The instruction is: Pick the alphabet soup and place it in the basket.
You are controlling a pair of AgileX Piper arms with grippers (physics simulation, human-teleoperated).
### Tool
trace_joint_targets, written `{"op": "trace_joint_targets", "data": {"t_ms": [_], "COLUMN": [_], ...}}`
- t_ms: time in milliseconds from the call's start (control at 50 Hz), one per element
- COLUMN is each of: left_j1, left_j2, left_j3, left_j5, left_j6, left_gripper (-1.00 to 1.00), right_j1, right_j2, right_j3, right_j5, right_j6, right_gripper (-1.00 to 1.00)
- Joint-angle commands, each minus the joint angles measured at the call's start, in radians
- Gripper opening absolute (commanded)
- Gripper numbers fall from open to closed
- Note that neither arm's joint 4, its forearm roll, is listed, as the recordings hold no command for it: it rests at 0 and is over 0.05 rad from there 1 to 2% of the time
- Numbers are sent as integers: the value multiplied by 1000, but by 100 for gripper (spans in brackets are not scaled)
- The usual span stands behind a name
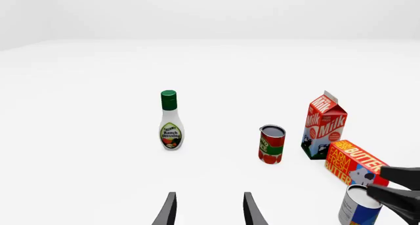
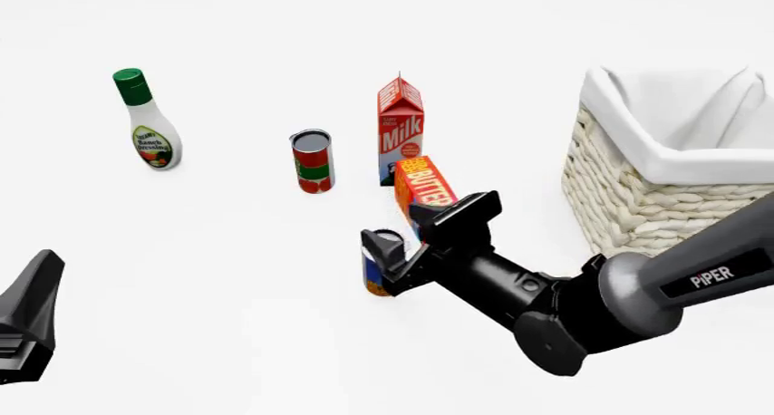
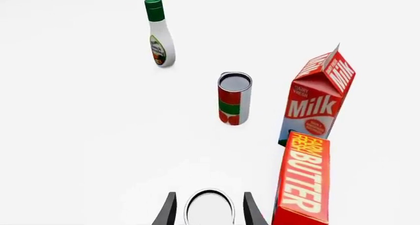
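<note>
A simulated white table (image 2: 242,342) seen from the robot's side, with 2 dark arms reaching over it. The right gripper (image 2: 390,256) is down at the soup can (image 2: 379,275), a small upright can with a silvery top and a blue label turning orange-brown at the base, standing near the middle of the table, just in front of an orange butter box (image 2: 423,190). In the right wrist view the can's pale top (image 3: 209,208) sits between the 2 dark fingers (image 3: 168,210), which stand a little wider than the can; whether they press its sides cannot be told, so the grip looks unfinished. The main risk, as a judgement: the butter box (image 3: 303,181) stands just beside the right-hand finger, so closing or lifting carelessly could knock it, and it could in turn push the red milk carton (image 2: 401,130) behind it. A grip taken only near the top of the can could let it tilt or slip on the way up. The woven basket (image 2: 629,197) with white cloth lining sits well to the right, and its tall rim could catch a can carried too low. A red-and-green can (image 2: 312,161) and a green-capped dressing bottle (image 2: 147,120) stand farther left, apart from the action. The left gripper (image 1: 208,210) hovers over bare table with its 2 fingers parted, holding nothing.
</note>
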Motion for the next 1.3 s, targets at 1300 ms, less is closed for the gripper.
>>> {"op": "trace_joint_targets", "data": {"t_ms": [1300], "left_j1": [0], "left_j2": [0], "left_j3": [0], "left_j5": [0], "left_j6": [0], "left_gripper": [100], "right_j1": [9], "right_j2": [171], "right_j3": [-74], "right_j5": [-16], "right_j6": [22], "right_gripper": [100]}}
